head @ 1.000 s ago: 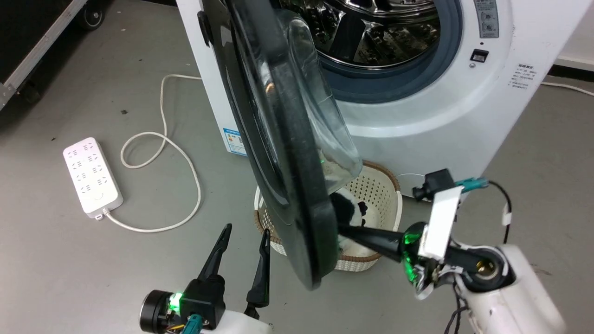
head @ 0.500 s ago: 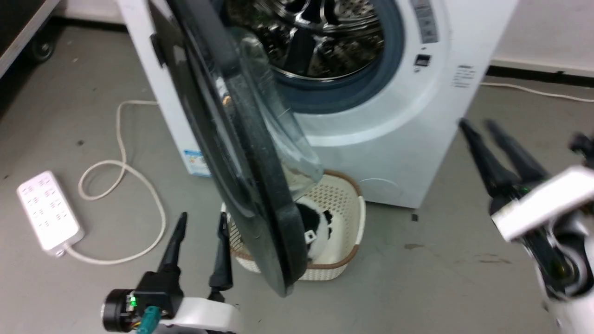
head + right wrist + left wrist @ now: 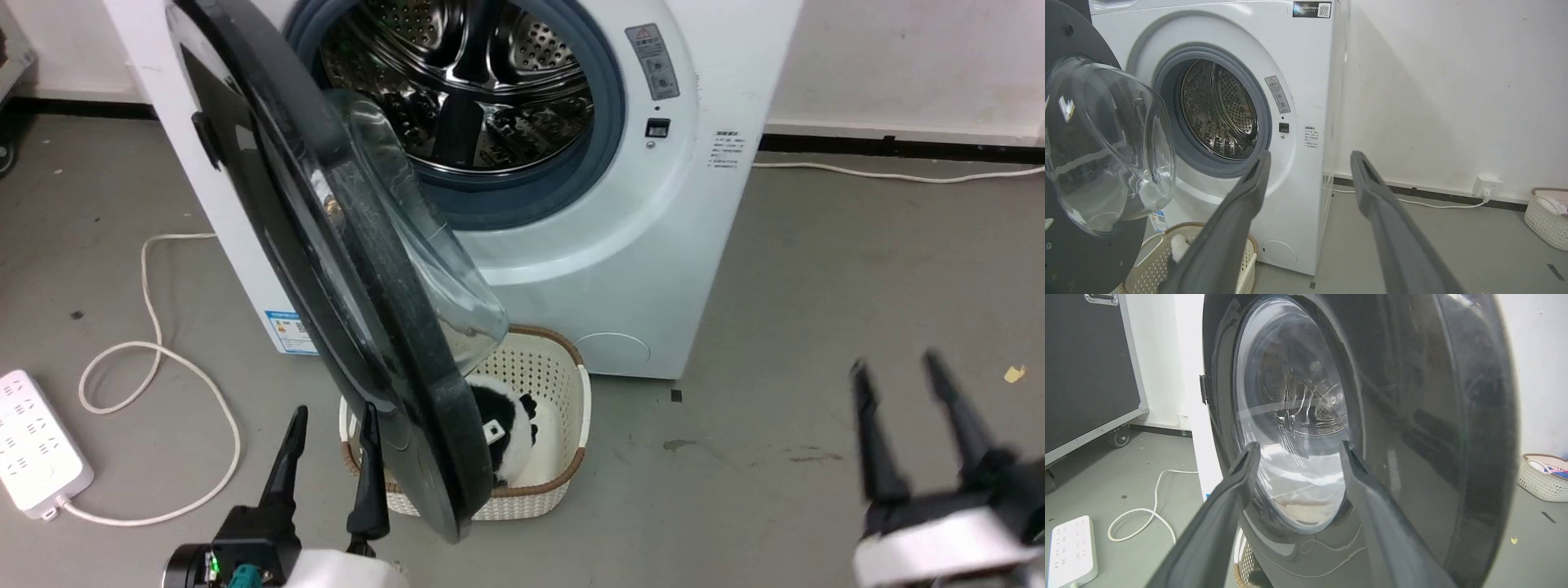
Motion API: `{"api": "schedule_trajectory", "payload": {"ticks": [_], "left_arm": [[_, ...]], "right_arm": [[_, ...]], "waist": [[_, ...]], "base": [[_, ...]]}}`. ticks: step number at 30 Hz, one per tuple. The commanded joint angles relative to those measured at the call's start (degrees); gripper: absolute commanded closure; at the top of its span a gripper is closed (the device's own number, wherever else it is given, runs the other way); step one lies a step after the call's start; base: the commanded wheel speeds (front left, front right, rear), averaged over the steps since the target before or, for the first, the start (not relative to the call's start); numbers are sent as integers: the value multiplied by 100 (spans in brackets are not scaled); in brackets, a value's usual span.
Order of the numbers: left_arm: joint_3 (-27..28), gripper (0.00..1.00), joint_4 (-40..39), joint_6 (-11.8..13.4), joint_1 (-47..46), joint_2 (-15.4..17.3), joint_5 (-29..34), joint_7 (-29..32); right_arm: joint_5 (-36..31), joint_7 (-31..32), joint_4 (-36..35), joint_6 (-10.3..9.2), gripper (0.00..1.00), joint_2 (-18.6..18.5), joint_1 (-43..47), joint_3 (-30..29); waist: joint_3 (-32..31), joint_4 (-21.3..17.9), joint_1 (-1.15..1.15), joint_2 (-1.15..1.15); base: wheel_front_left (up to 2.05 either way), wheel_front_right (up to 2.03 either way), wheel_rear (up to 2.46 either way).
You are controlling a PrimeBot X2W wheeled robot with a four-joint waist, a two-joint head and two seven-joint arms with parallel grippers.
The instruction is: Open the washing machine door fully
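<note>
Head view | right fingers (image 3: 872,433) released washing machine door (image 3: 351,310), withdrew | spread apart

A cream basket (image 3: 522,500) with a brown rim stands on the grey floor (image 3: 775,269), and a black-and-white plush toy (image 3: 502,429) lies in it. To its left a white power strip (image 3: 37,445) lies flat with its white cord (image 3: 151,351) looping over the floor, and a small yellow scrap (image 3: 1013,373) lies well off to the right. A white cable (image 3: 898,174) runs along the foot of the white wall (image 3: 898,57) to a socket (image 3: 1486,183) near a second basket (image 3: 1545,220), and a metal-edged black case (image 3: 1086,367) stands at the far left.
</note>
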Motion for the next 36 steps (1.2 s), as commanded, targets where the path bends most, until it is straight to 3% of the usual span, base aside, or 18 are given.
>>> {"api": "schedule_trajectory", "payload": {"ticks": [1, 6, 16, 17, 18, 26, 32, 36], "left_arm": [[14, 0, 14, -17, 111, 8, -25, -30], [-41, 0, 89, -10, 220, 8, 31, -30], [18, 0, 302, -63, 227, 8, 82, -30], [10, 9, 303, -66, 226, 8, 85, -30], [1, 100, 308, -76, 224, 8, 80, -30], [133, 100, -81, 49, 182, 8, -57, -30], [585, 100, -1078, 521, -28, 8, -298, -30], [827, 100, -1776, 657, -324, 8, -469, -30]], "right_arm": [[-181, -74, -57, -4, 0, 167, 246, 5], [-410, -210, 69, -4, 0, 429, 704, 125], [-409, -271, 110, -4, 0, 572, 778, 168], [-399, -272, 97, -4, 0, 576, 767, 165], [-391, -272, 85, -4, 0, 580, 758, 161], [-377, -273, 99, -4, 0, 593, 732, 148], [-377, -274, 61, -4, 0, 597, 720, 129], [-397, -274, 49, -4, 0, 598, 728, 122]], "waist": [[-18, -23, 0, 0], [-43, -42, 0, 0], [-59, -82, 0, 0], [-59, -82, 0, 0], [-60, -83, 0, 0], [-99, -67, 0, 0], [-121, -51, 0, 0], [-128, -53, 0, 0]], "base": [[0, 0, 0], [0, 0, 0], [0, 0, 0], [0, 0, 0], [0, 0, 0], [0, 0, 0], [0, 0, 0], [0, 0, 0]]}}
